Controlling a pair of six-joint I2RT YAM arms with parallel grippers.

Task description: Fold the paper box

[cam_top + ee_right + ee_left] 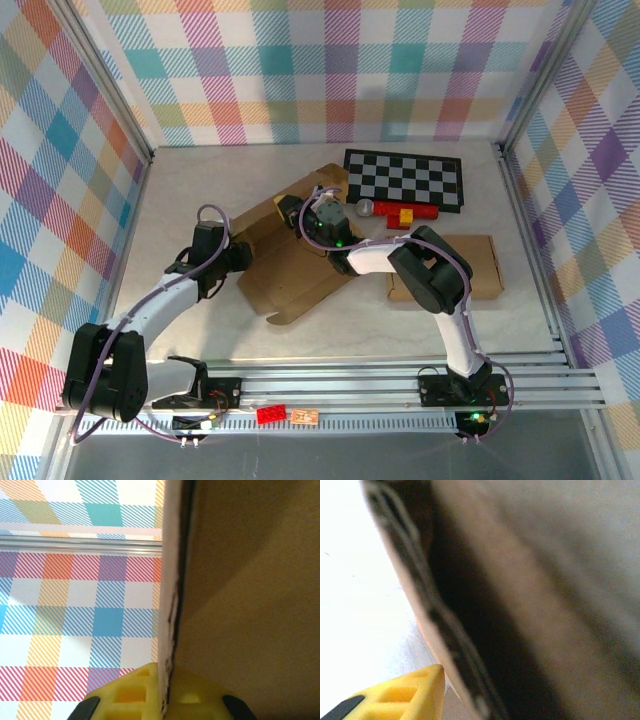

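While your R fingers (127,692) are clamping the box (298,278) edge, L fingers (405,695) are sitting beside it, grip unclear.

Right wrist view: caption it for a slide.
Right gripper pinches the paper box's cardboard edge, plaid wall behind.

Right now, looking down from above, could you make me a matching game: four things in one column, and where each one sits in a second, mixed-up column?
Things
1. checkerboard
2. paper box
3. lone red brick
4. flat cardboard sheet

Places
A. on the metal rail at the near edge
B. middle of the table, partly folded
C. far side of the table, toward the right
D. right side of the table, lying flat

Pairs: 1-C, 2-B, 3-A, 4-D
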